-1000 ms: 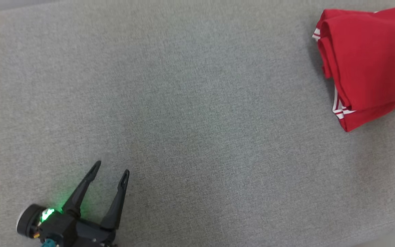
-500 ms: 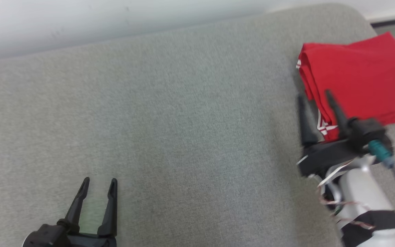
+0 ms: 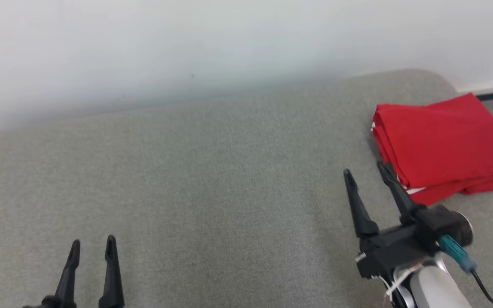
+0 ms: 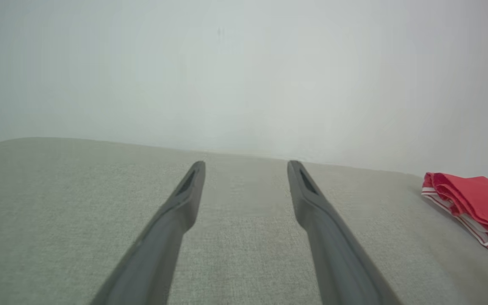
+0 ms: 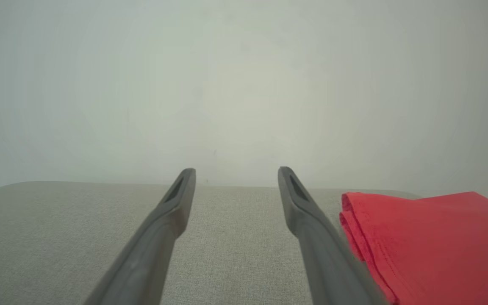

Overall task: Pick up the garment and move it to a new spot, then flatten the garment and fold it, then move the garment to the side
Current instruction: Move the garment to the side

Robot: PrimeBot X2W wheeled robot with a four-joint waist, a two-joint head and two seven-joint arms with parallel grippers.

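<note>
Both the left gripper (image 3: 93, 240) and the right gripper (image 3: 364, 168) are wide open and empty, and the soft red folded garment (image 3: 439, 141) lies on the fuzzy grey cushion (image 3: 229, 192) just beside the right one.

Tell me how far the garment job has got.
Done, by the look of it: the red garment lies folded in a neat stack at the right end of the grey cushion, so the folding and the move aside appear finished. In hand: nothing; the right claw is open and empty beside it, the left claw open over bare cushion. Left: seemingly nothing.
</note>
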